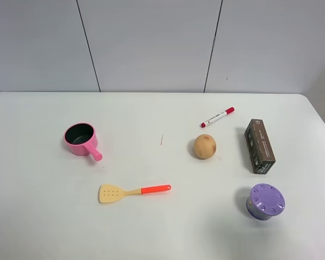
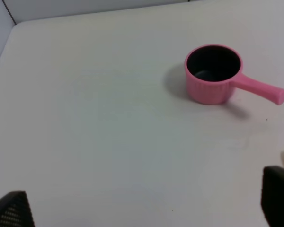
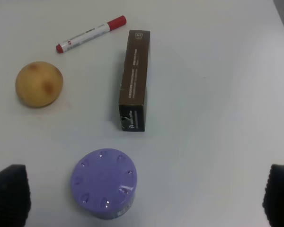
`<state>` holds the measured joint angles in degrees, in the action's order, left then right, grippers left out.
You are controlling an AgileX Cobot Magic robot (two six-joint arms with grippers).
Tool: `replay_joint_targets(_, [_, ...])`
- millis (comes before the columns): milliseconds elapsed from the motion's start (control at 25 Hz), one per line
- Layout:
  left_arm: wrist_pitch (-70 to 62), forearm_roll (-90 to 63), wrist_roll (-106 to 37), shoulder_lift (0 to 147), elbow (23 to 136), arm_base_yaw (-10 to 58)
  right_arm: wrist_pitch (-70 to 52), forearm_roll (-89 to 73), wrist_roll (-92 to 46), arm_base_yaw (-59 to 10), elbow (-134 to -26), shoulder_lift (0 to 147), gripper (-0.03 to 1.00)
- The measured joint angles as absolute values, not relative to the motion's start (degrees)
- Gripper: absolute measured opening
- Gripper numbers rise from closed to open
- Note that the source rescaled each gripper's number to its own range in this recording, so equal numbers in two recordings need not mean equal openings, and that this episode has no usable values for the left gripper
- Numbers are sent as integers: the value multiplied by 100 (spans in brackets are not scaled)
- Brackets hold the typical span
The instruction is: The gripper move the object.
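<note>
The object, a long dark brown carton (image 1: 259,145) with small white print, lies flat on the white table at the right, between a potato (image 1: 205,146) and the table's right edge. It also shows in the right wrist view (image 3: 134,78). My right gripper (image 3: 144,201) hangs above and short of it, past the purple jar. It is open and empty, with only its black fingertips (image 3: 9,194) showing. My left gripper (image 2: 143,208) is open and empty over bare table near the pink pot; its fingertips (image 2: 277,194) show at the corners. Neither arm shows in the exterior high view.
A red-capped white marker (image 1: 217,117) lies behind the potato. A purple lidded jar (image 1: 265,201) stands in front of the carton. A pink pot (image 1: 81,139) stands at the left, with a yellow spatula with an orange handle (image 1: 132,191) in front of it.
</note>
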<state>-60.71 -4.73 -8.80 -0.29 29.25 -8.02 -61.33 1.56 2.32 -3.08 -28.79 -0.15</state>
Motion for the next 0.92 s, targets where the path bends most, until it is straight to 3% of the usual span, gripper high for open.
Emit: replay_joint_targets(920, [-6071,-473,-880,-29,2925,-802,-6133,156,264,-308,-2879,-15,100])
